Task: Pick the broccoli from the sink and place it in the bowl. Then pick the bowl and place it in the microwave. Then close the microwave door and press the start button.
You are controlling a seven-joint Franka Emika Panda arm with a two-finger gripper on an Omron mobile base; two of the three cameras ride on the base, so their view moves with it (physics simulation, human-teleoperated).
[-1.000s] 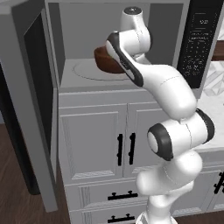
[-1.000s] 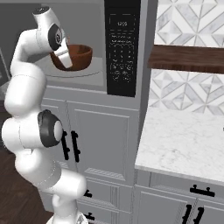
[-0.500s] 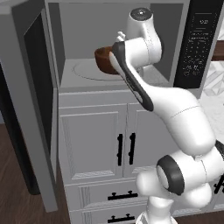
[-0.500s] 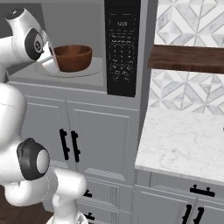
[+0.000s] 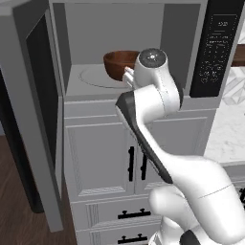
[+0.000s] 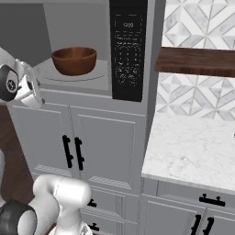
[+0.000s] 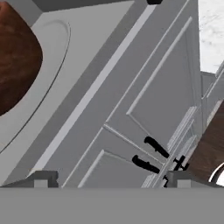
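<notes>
A: What's sitting around the microwave (image 6: 82,46) right now?

B: The black control panel (image 6: 128,50) is running down its right side, and 2 grey cabinet doors (image 6: 78,147) with black bar handles (image 6: 72,152) are standing directly below the cavity. To the right, a white marble countertop (image 6: 195,153) is stretching out under a dark wooden shelf (image 6: 197,61) and a patterned tile wall (image 6: 202,23).

A: Anything in the way?

B: The microwave door (image 5: 36,110) is hanging wide open on the left, its edge facing the left base camera. The robot's own white arm is crossing in front of the cavity opening in that view. Dark wood floor (image 5: 19,225) is showing below.

A: And the bowl?

B: The bowl (image 6: 74,60) is resting upright on the round turntable (image 6: 75,75) inside the cavity. Whether the broccoli is in it, I can't tell.

A: Where's the gripper?

B: The gripper (image 7: 109,179) is standing spread wide, holding nothing, outside the cavity by its front ledge. In the hand view, the bowl is lying well apart from the fingertips (image 7: 41,180), up in the far corner.
</notes>
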